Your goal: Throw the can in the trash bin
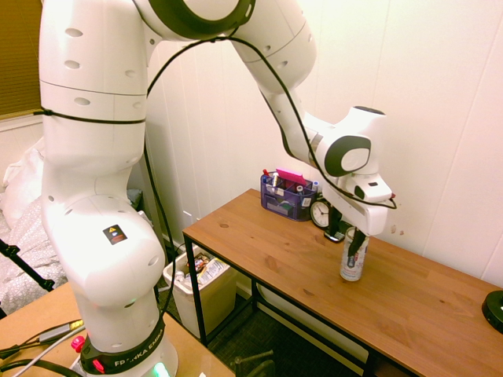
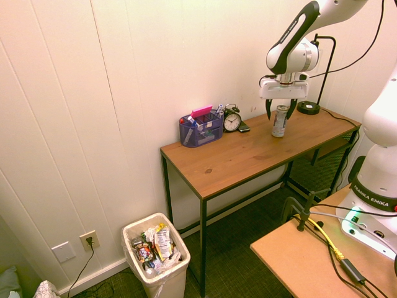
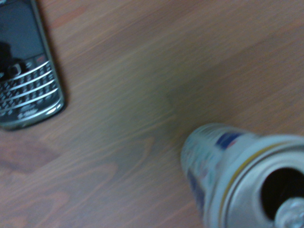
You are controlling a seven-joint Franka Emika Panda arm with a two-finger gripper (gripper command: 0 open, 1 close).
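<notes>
- The gripper [image 2: 279, 116] points downward over the desk [image 2: 232, 158], its two dark fingers wide apart, one to each side of the can's upper part; whether either touches it, I cannot tell.
- The slim silver-white drink can [image 2: 280, 124] stands on the wooden desktop, between the phone and the lamp as the second exterior view shows them.
- Its silver top, with a dark open mouth and a pull tab, shows in the wrist view, along with blue markings on its side.
- A keyboard phone [image 3: 26, 71] with a dark screen lies flat near the can, apart from it.
- Left of the phone stands a round black alarm clock [image 2: 232, 121].
- Just beside the clock, further left, is a blue-purple desk organizer [image 2: 200, 134] holding pens and a bright pink item.
- A black lamp [image 2: 308, 108] stands right of the can in the second exterior view.
- The cream-white trash bin [image 2: 127, 241] stands on the floor by the desk's left end, well apart from the can, with wrappers and other rubbish inside.
</notes>
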